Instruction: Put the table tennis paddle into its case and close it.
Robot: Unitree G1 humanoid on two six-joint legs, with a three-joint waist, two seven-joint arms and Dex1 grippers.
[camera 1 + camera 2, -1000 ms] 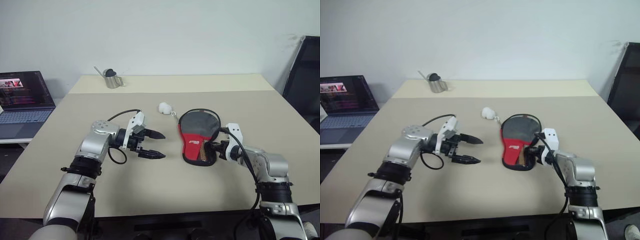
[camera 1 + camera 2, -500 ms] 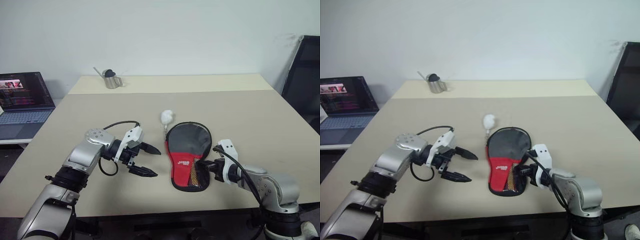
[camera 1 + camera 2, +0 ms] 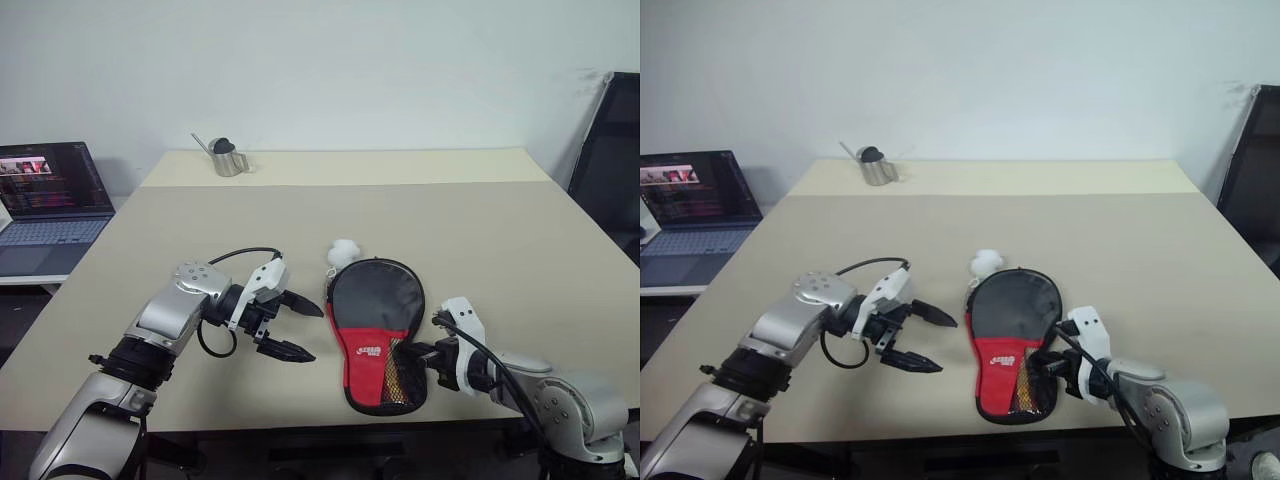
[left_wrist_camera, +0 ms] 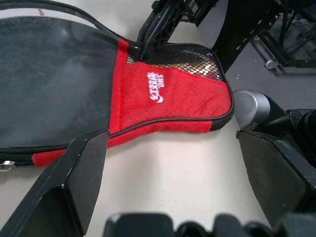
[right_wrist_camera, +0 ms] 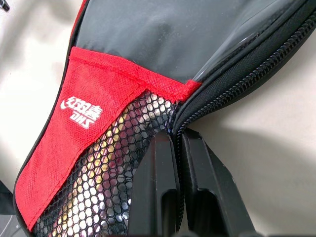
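Nearest us, in the lower right of the head view, our right gripper point(image 3: 428, 352) has its two black fingers pressed together on the zipper edge of the paddle-shaped soft case point(image 3: 378, 322), black fabric with a red panel, white lettering and black mesh; the right wrist view shows the pinch at the seam beside the mesh. The case lies flat near the front edge of the beige table point(image 3: 520, 250), its long axis running from the narrow red end nearest us to the round black end farther off. Something glints behind the mesh; we cannot tell whether it is the paddle. Our left gripper point(image 3: 298, 328), fingers spread wide and empty, hangs just left of the case, pointing at it. A small white ball point(image 3: 343, 252) sits touching the case's far rim.
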